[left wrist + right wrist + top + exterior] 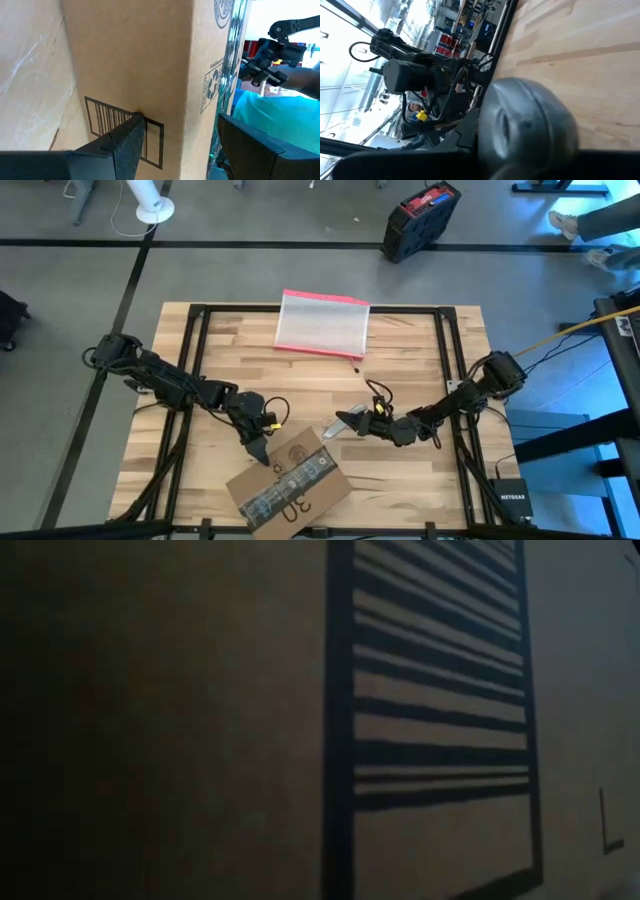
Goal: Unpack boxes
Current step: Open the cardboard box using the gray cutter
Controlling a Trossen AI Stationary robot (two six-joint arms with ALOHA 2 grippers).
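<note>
The brown cardboard box point(290, 480), with a black tape strip on top, stands at the table's near edge. Its barcode side point(430, 710) fills the low view. My left gripper point(262, 450) is at the middle of the box's far left side, its fingers wide apart with the top edge between them. My right gripper point(362, 423) hovers right of the box's far corner, shut on a grey rounded tool point(347, 422) whose tip points toward the box. My left gripper point(177, 130) takes the box's top edge between its two fingers. One finger point(125, 145) lies on the barcode side, the other point(260, 150) on the taped face. It comes slanting down from the table's left and far side. The box rests on the table. My right gripper pinches the grey tool's rounded body point(525, 125) between its fingers, which hide the place of contact. The fingers point nearly level toward the table's left. The tool sticks out ahead of them, clear of the tabletop.
A clear pouch with a pink-red edge point(322, 323) lies at the far middle of the table. On the floor beyond the table stands a black and red case point(420, 220). A person's feet point(590, 220) show at the far right.
</note>
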